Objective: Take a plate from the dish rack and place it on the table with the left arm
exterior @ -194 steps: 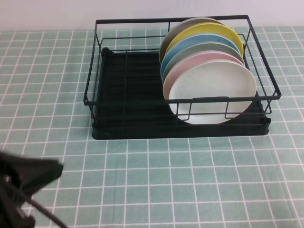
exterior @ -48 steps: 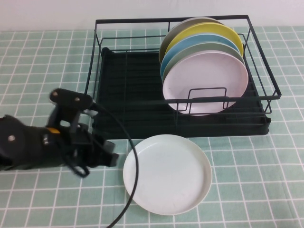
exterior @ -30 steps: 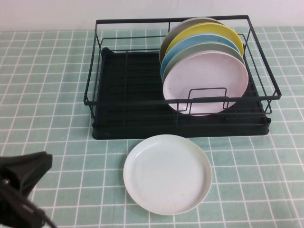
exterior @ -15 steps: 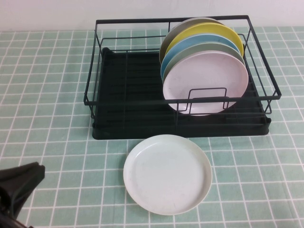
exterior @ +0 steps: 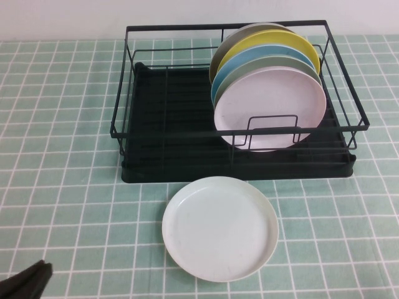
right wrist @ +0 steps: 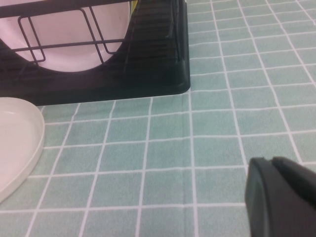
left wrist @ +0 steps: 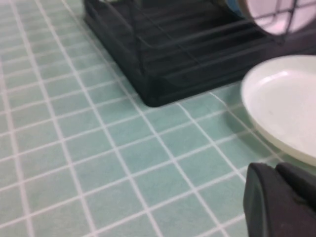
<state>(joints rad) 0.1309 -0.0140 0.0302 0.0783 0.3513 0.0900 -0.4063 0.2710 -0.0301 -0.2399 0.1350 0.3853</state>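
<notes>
- Plate [exterior: 220, 228] lies flat on the table [exterior: 62, 156], rim up, just in front of the rack [exterior: 174, 131], not touching it; also seen in the left wrist view [left wrist: 289, 103] and at the edge of the right wrist view [right wrist: 15, 143].
- Table: teal square tiles, white grid lines, runs back to a plain pale wall [exterior: 62, 18] behind the rack.
- Rack: black wire frame on a black ribbed tray; left half of the tray bare.
- Five plates stand on edge in the rack's right half: pink plate [exterior: 269, 109] in front, then grey-green plate [exterior: 249, 70], blue plate [exterior: 234, 70], yellow plate [exterior: 274, 42], and an olive-grey plate [exterior: 240, 36] at the back.
- Left gripper [exterior: 25, 285]: only a black tip shows at the bottom-left corner of the high view, well apart from the plate; in its wrist view its fingers [left wrist: 281, 202] sit close together above the tiles, with nothing visibly in them; cannot tell if fully closed.
- Right gripper [right wrist: 281, 197]: seen only in its own wrist view, over bare tiles near the rack's right front corner; no object seen in it; finger gap cannot be told.
- Versus half a second ago: left arm has pulled further back, far less of it in the high view; plate, rack and stacked plates unchanged.
- Versus the oldest frame: the plate then stood at the front of the stack; now it is on the table.
</notes>
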